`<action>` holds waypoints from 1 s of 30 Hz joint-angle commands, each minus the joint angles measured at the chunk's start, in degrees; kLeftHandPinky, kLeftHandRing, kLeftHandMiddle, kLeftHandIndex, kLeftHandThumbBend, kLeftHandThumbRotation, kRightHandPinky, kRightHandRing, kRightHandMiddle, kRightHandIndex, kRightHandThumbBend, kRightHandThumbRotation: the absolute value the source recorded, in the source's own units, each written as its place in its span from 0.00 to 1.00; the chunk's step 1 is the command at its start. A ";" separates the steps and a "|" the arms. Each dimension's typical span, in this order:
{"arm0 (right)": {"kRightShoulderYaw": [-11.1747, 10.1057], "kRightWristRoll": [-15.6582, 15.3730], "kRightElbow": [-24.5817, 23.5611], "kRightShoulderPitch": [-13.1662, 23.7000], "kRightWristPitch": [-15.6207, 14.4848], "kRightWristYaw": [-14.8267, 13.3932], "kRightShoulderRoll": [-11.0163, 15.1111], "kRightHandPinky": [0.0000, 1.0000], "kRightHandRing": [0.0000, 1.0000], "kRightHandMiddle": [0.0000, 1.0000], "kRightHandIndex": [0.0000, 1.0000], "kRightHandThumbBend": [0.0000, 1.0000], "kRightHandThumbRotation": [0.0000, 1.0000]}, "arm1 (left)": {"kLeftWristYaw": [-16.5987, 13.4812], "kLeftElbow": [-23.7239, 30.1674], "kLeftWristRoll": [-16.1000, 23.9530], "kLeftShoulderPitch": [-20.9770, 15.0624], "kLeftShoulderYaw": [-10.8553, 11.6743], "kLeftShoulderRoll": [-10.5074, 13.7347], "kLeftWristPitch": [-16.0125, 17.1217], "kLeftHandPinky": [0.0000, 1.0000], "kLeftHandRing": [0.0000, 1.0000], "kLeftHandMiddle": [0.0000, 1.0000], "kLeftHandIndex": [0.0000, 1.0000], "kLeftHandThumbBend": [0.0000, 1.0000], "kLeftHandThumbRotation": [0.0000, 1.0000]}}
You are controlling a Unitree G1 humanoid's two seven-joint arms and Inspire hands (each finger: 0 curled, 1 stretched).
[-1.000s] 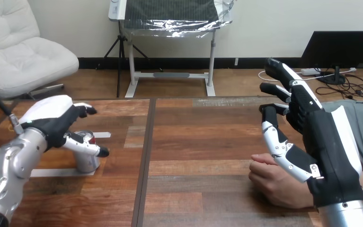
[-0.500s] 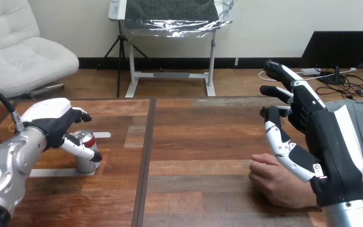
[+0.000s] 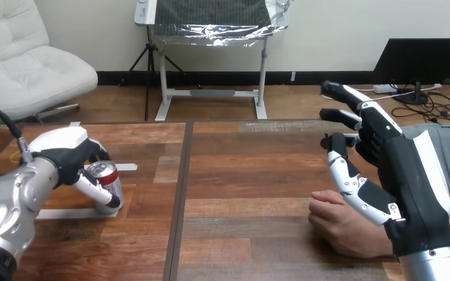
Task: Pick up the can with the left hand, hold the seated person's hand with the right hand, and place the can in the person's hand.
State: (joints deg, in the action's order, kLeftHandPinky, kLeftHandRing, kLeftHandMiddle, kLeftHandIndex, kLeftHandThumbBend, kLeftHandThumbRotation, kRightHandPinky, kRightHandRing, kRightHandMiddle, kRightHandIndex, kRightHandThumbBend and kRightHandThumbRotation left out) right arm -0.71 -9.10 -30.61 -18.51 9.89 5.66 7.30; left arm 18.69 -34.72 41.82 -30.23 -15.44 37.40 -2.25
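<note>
A silver can with a red band stands upright on the wooden table at the left. My left hand is down on it from the left: its fingers curl behind the can's top and its thumb lies across the can's front. The person's hand rests on the table at the lower right as a loose fist. My right hand is raised over and just right of it, open, fingers straight and pointing away, thumb out above the person's hand without gripping it.
Strips of white tape mark the table under and behind the can. A dark seam runs between the table's two panels. The person's torso sits at the right edge behind my right hand.
My left hand has dropped from above the can and brought its still-open fingers and thumb round it. My right hand and the person's hand have hardly moved.
</note>
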 commanded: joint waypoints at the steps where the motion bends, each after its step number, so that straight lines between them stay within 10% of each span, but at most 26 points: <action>1: -0.58 0.64 -0.22 3.84 0.44 0.44 1.22 0.63 0.80 0.88 0.83 0.00 0.00 | 0.35 -1.28 1.11 -5.53 -1.56 1.38 0.21 0.58 0.69 0.74 0.78 0.81 0.29; 30: -1.43 1.30 -0.71 4.10 -0.21 0.98 2.49 0.60 0.77 0.86 0.79 0.02 0.00 | -0.48 -1.54 -0.56 -4.95 -1.58 1.47 1.48 0.57 0.62 0.67 0.71 0.73 0.23</action>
State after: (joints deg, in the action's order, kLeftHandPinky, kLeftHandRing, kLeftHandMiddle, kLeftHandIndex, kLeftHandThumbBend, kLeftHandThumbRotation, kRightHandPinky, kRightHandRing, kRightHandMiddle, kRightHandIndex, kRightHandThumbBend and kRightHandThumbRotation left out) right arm -1.17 -8.89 -30.61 -18.11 9.21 6.68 9.29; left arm 19.51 -37.17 41.59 -31.34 -17.31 37.46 -1.46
